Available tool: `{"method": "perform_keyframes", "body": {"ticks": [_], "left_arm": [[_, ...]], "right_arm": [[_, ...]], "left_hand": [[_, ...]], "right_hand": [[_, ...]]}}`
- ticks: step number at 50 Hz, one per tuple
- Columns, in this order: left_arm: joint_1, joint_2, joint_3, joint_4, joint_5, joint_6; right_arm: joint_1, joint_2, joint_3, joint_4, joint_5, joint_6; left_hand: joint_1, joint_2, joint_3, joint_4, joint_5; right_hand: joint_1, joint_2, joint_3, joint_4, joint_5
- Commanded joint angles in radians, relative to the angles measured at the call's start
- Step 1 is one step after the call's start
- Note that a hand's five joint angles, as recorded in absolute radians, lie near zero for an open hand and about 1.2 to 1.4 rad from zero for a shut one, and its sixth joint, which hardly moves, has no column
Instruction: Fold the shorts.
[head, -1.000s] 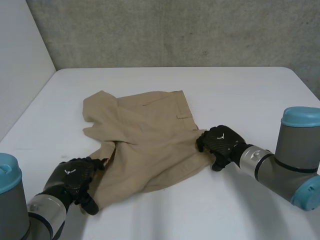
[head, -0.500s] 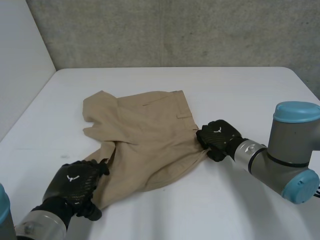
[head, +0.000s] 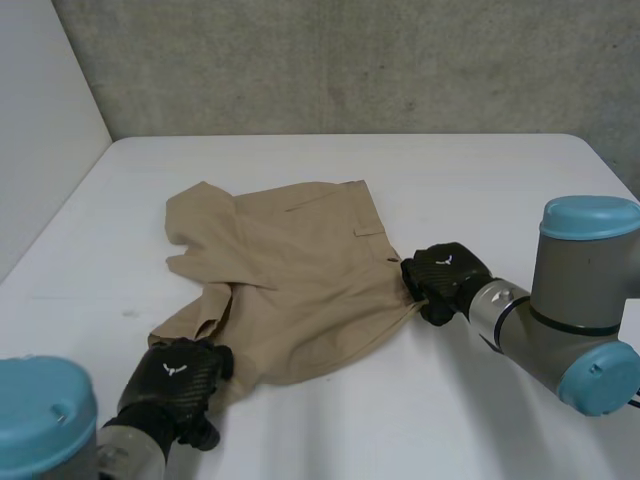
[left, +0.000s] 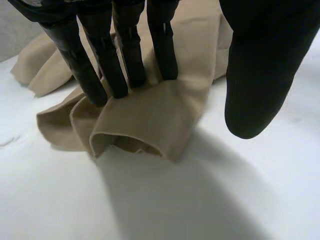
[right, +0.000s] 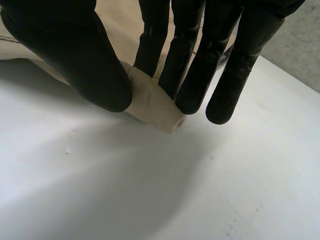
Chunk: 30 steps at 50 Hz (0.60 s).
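The tan shorts (head: 290, 270) lie rumpled and partly doubled over in the middle of the white worktop (head: 480, 180). The left hand (head: 175, 385) is at their near leg hem: its fingers (left: 125, 60) rest straight on a loose roll of cloth, with the thumb (left: 260, 75) held apart and nothing gripped. The right hand (head: 445, 275) pinches the opposite corner (right: 150, 100) between thumb and fingers. The cloth looks light, soft and limp, likely to sag and crease, so it is best taken at the corners and hems.
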<state>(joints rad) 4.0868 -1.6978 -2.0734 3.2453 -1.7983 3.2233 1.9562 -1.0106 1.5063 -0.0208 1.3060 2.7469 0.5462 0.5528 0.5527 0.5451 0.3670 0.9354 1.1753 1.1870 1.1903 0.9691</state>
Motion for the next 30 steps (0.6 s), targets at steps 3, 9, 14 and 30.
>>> {"method": "perform_keyframes", "body": {"ticks": [3,9,14,30], "left_arm": [[0.07,-0.062,0.067,0.054,-0.059,0.001],[0.102,-0.1,0.098,0.077,-0.061,0.026],[0.107,-0.132,0.107,0.082,-0.061,0.047],[0.109,-0.209,0.125,0.088,-0.061,0.049]], "right_arm": [[0.003,-0.014,0.026,0.002,-0.004,-0.009],[0.004,-0.017,0.038,0.002,-0.007,-0.009],[0.006,-0.016,0.037,0.002,-0.007,-0.01],[0.013,-0.002,0.035,-0.005,-0.002,-0.026]], "left_hand": [[0.023,0.016,0.016,0.024,0.027],[0.023,0.016,0.016,0.024,0.027],[0.025,0.019,0.019,0.027,0.03],[0.201,0.195,0.195,0.202,0.206]], "right_hand": [[0.461,0.221,0.209,0.206,0.253],[0.461,0.221,0.209,0.206,0.253],[0.461,0.221,0.209,0.206,0.253],[0.461,0.221,0.209,0.206,0.253]]}}
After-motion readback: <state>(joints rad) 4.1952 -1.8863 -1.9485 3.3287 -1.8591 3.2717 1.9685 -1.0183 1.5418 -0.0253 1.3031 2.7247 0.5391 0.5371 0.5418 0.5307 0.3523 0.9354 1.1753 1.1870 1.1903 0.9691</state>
